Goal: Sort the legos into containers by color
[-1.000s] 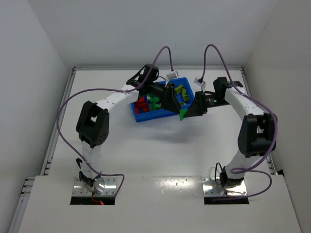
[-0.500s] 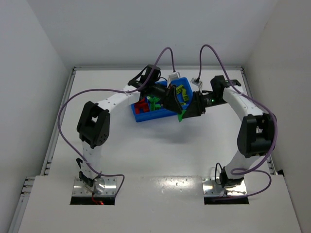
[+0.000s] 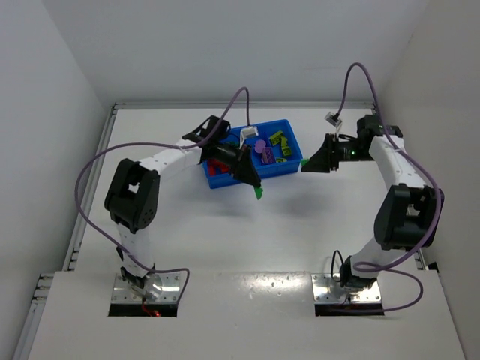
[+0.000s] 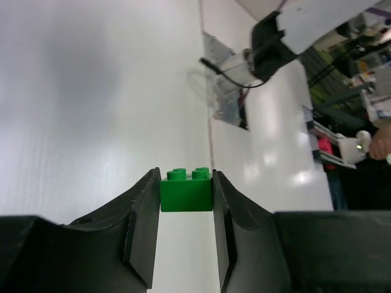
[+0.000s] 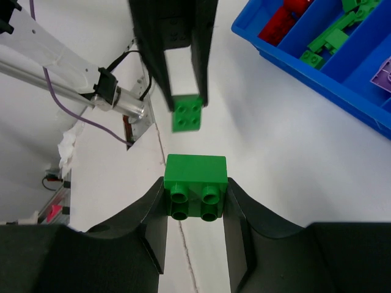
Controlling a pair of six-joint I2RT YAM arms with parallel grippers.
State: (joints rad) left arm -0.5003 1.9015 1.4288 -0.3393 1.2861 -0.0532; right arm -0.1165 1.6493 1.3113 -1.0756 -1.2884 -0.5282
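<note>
Held clamped in left tool (image 4: 186, 177): green brick (image 4: 186, 192), at tray's (image 5: 287, 61) 6 o'clock. Pinched in right tool (image 5: 195, 186): second green brick (image 5: 195, 168), at 3 o'clock. Judged light, rigid, slick; best gripped across flat sides.

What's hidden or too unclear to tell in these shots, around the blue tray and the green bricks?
Top view: the left gripper covers part of the blue tray; bricks beneath cannot be counted.
Right wrist view: the tray is cut off by the top and right edges.
Top view: the green brick in the right gripper is a mere speck.
</note>
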